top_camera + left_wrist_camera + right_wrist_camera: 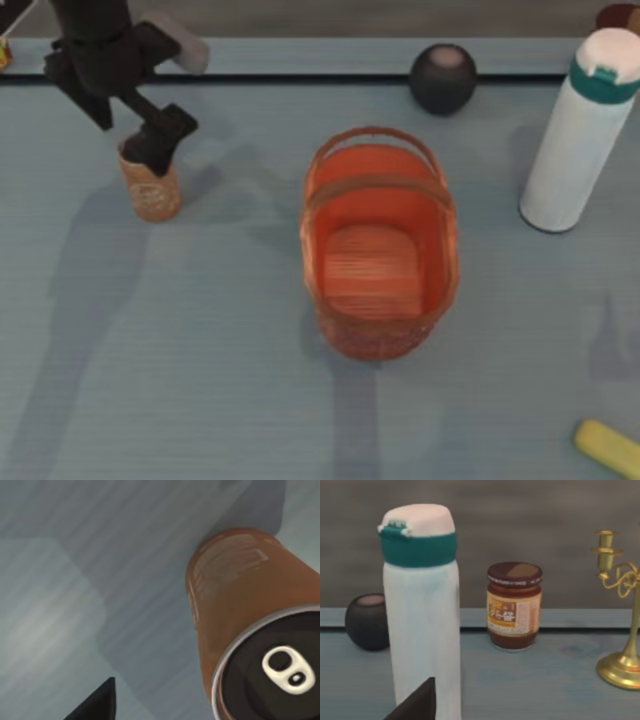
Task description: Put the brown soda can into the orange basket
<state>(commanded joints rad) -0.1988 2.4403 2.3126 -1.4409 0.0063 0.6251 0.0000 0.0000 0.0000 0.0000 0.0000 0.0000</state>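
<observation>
Soft, even light; faint blurred shadows streak the table (200, 350).

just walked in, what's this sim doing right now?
The left gripper is down over the brown soda can, which stands upright on the table at the top view's left. The left wrist view shows the can's top close up, but whether the fingers have closed on it cannot be told. The orange basket sits empty mid-table, to the can's right. The right arm is out of the top view, parked; its wrist camera faces the white bottle and a sauce jar.
</observation>
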